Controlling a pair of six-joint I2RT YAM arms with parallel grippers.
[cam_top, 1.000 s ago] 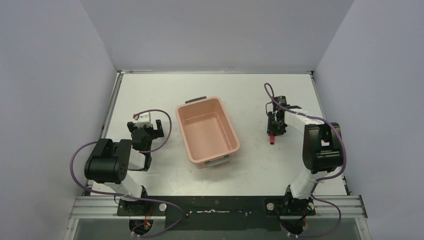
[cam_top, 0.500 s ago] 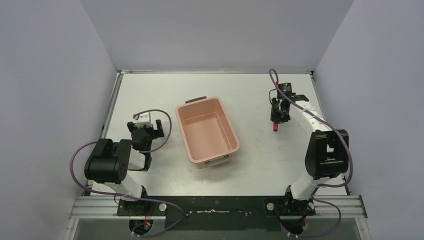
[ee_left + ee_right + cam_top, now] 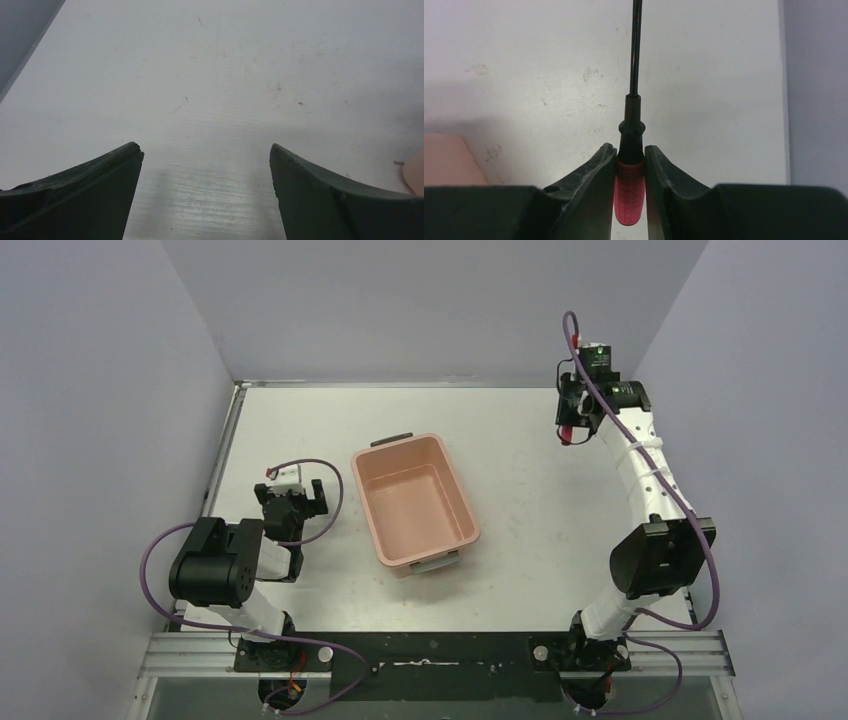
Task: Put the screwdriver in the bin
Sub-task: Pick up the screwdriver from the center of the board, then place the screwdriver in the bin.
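Observation:
The salmon-pink bin (image 3: pixel 414 503) sits mid-table, a dark handle at its far end and a grey one at its near end; nothing lies in it. My right gripper (image 3: pixel 568 428) is raised at the far right of the table, well right of the bin. It is shut on the screwdriver (image 3: pixel 629 192), gripping its red handle, and the thin black shaft points away from the wrist. A red bit of the handle shows in the top view (image 3: pixel 567 431). My left gripper (image 3: pixel 206 150) is open and empty, low over the bare table left of the bin.
Grey walls enclose the table on the left, back and right. A corner of the bin (image 3: pixel 415 172) shows at the right edge of the left wrist view. The bin's corner also shows at the left in the right wrist view (image 3: pixel 446 160).
My right arm has lifted and stretched toward the far right corner, carrying the screwdriver up and away from the table. The left arm and the bin have not moved.

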